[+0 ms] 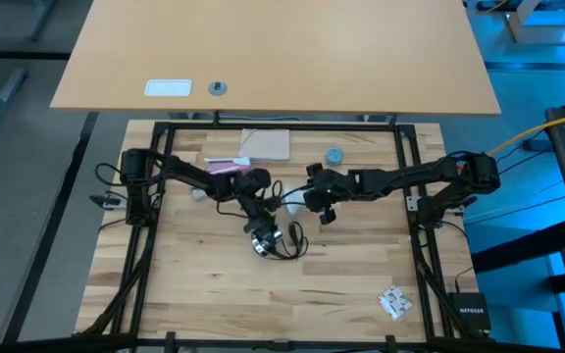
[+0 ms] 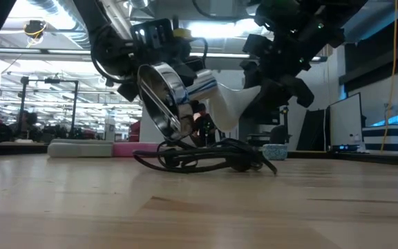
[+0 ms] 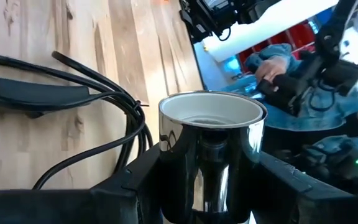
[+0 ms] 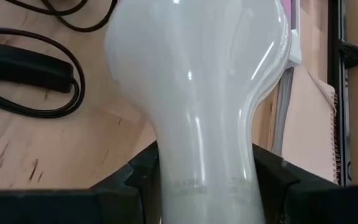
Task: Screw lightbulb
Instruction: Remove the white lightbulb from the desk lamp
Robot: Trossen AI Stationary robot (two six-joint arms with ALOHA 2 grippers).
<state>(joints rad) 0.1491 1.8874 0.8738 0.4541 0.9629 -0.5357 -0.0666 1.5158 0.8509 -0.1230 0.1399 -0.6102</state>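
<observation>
Lightbulb [image 4: 197,93] alignment, mid-table: at left, my left gripper [image 3: 207,186] clamps the silvery socket [image 3: 211,127] tilted, mouth toward the bulb, its black cord [image 2: 199,155] trailing on the table [image 1: 214,294]; at right, my right gripper [image 4: 207,186] pinches the bulb's narrow end, so the threads cannot meet.

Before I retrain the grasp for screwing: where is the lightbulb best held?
By the globe, not by the narrow neck as the right gripper holds it now, fingers on opposite sides. The lightbulb widens into a smooth globe likely to slip; but held at the neck it points its globe, not its threads, toward the socket in the left gripper.
</observation>
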